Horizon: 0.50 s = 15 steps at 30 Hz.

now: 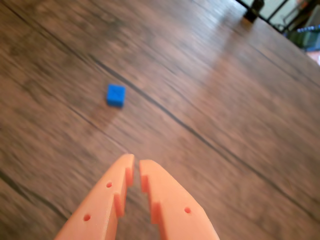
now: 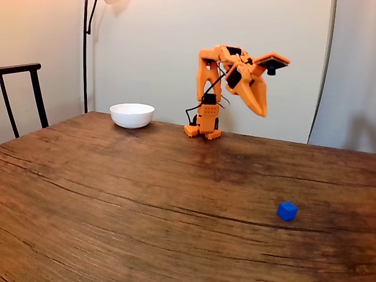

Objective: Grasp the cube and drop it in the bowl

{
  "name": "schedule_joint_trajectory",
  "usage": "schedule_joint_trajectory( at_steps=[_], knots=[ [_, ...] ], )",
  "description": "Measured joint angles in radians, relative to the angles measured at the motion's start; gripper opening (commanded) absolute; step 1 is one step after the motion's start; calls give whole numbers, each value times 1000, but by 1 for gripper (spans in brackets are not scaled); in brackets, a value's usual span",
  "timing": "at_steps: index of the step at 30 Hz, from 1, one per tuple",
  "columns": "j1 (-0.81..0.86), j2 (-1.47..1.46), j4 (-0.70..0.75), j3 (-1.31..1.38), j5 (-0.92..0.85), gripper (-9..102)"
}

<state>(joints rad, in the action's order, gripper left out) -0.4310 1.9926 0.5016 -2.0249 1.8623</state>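
Note:
A tiny bright blue cube (image 2: 287,211) lies on the wooden table at the front right of the fixed view. The wrist view shows the cube (image 1: 115,94) ahead and a little left of my fingertips. My orange gripper (image 2: 262,111) hangs high in the air, pointing mostly outward, well behind and above the cube. Its two fingers are nearly together with only a thin slit between them, and nothing is held (image 1: 136,169). The white bowl (image 2: 132,115) stands at the far left of the table, left of the arm's base (image 2: 202,130).
A dark chair (image 2: 23,94) stands beyond the table's left edge and a lamp pole (image 2: 86,53) rises behind the bowl. The wooden table (image 2: 117,194) stretches wide between the cube and the bowl. A wall closes off the back.

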Motion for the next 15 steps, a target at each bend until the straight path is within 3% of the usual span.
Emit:
schedule_joint_trajectory(
  at_steps=[15],
  knots=[
    [-8, -299, -374, 0, 8, 0]
  ],
)
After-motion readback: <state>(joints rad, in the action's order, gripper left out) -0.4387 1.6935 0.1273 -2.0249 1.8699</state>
